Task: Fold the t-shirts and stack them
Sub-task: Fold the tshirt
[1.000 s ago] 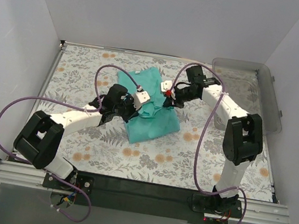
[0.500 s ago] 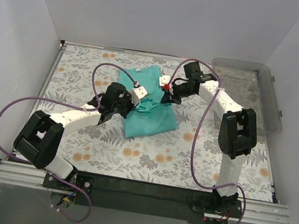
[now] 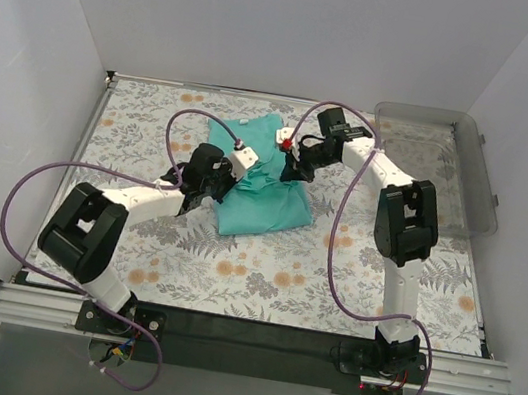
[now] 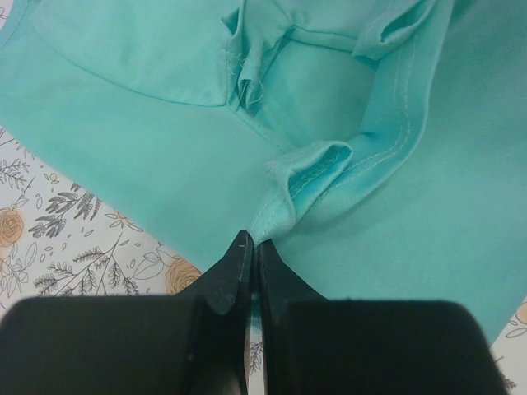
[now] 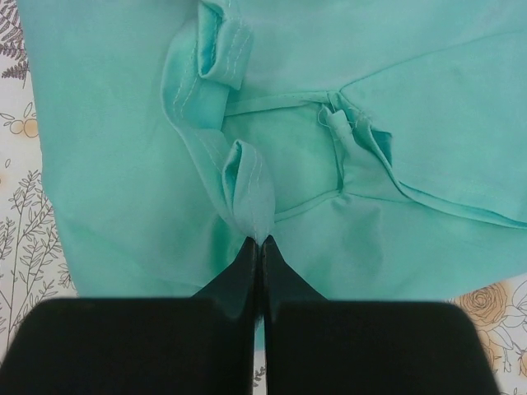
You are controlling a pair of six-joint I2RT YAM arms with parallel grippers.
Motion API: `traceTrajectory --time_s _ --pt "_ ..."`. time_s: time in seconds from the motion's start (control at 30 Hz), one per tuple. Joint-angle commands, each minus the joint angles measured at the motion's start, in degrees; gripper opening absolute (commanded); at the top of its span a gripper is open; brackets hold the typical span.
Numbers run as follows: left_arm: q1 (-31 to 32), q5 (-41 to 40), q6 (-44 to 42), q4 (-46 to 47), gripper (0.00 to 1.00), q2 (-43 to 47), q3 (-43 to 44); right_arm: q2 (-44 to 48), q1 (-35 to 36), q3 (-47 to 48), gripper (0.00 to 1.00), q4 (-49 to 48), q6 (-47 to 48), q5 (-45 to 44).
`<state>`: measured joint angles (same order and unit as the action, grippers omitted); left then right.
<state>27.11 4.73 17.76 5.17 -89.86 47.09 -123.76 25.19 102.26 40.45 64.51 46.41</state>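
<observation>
T-shirt (image 3: 258, 207), teal, is lying mid-tabletop (image 3: 270, 280), partly folded. Left claw (image 4: 251, 243) is pinching shut on a stitched hem pleat; right claw (image 5: 260, 241) is clamping another pleat. Since a second ago both are carrying cloth toward the far edge, shortening the bundle. Judgement: fold under way, not yet finished.

— Where are we, someone's home?
— No, we're looking at a robot test booth in a lab. White panels (image 3: 302, 32) close in the table (image 3: 259, 288) on three sides.
— And the flowery cloth?
— Only a table cover. Two robot arms (image 3: 132, 201) are bolted to a metal rail (image 3: 33, 306) at the table's near edge, and purple cables (image 3: 335, 260) loop above it.
</observation>
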Motion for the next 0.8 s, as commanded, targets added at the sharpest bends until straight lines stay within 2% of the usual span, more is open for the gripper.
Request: traceTrajectory --time_s 0.0,0.17,0.77 --pt "-0.9 -1.8 -0.5 2.4 0.00 -0.6 2.7 -0.9 -0.1 3.9 0.01 -0.9 -3.4 0.7" --pt "-1.7 -1.0 -0.4 2.4 0.00 -3.6 3.6 -1.9 -0.1 4.4 0.01 -2.7 -5.9 0.2" --pt "-3.2 -2.1 -0.3 4.8 0.00 -5.6 5.6 -4.4 -0.1 5.5 0.01 -8.3 -13.1 -3.2"
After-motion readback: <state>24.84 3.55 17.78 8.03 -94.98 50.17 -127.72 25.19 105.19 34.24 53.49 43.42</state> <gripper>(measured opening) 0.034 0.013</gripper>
